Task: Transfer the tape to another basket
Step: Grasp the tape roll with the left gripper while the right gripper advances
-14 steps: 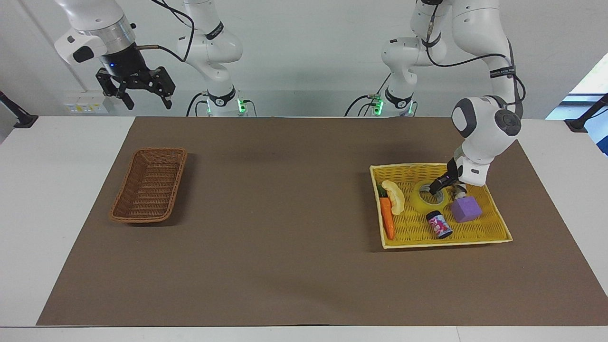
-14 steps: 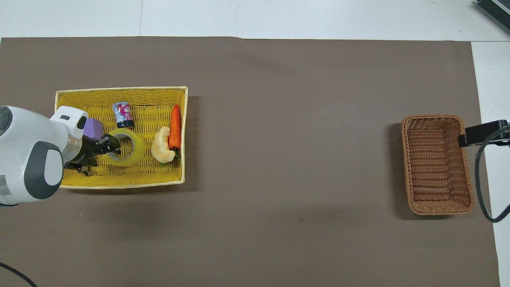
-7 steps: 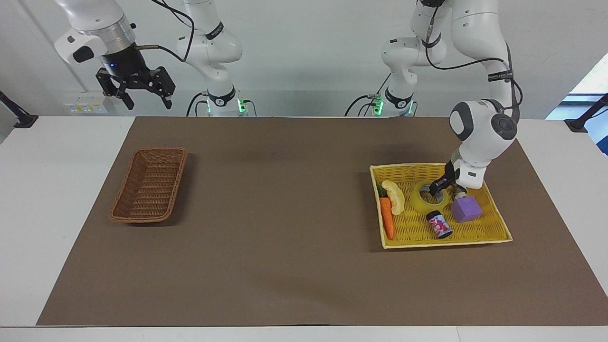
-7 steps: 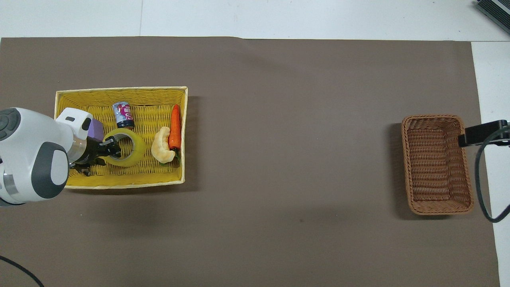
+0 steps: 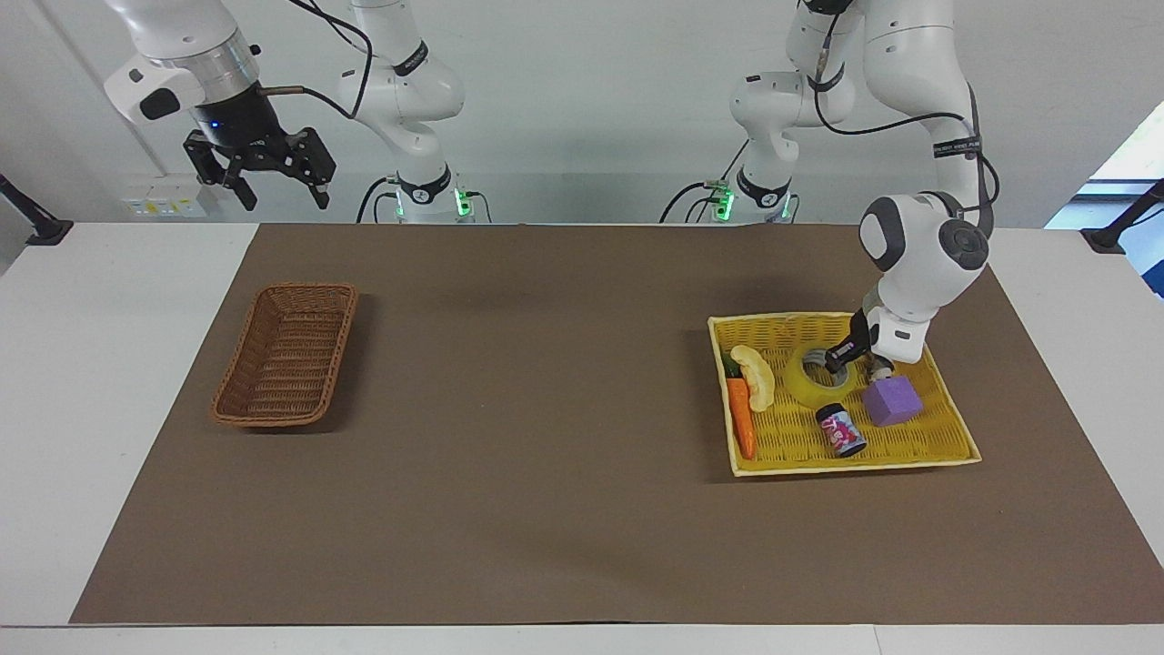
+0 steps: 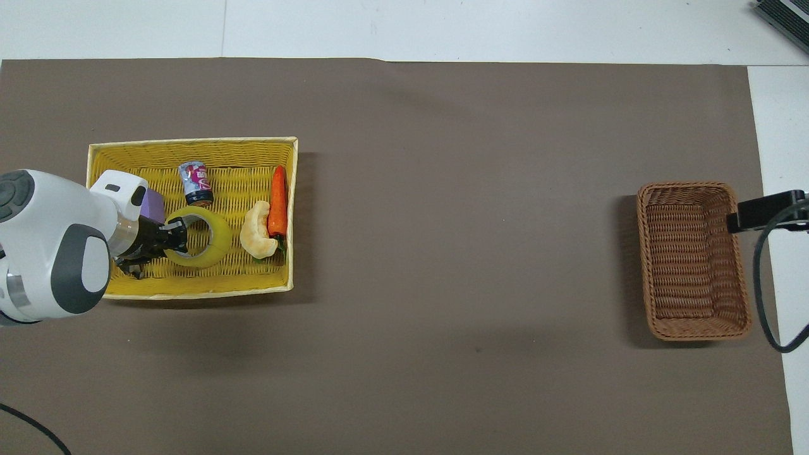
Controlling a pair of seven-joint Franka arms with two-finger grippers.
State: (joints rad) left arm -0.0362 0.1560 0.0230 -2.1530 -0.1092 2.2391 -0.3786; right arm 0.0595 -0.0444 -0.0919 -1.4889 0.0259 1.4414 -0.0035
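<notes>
Since a second ago the left gripper (image 5: 853,356) has come down slightly and closed on the tape (image 5: 818,376).

Grasp step is in hand: one finger sits inside the roll's core and the other outside its wall, seemingly clamped on it, though the contact is hard to read. The tape is in the yellow basket (image 5: 946,428), between the purple block (image 5: 892,401) and the pale curved toy (image 5: 756,375). Next comes a clean lift clear of the rim, then carriage across to the brown wicker basket (image 5: 287,353) at the right arm's end. The right gripper (image 5: 270,182) waits, fingers apart, raised near the robots' edge of the table.
</notes>
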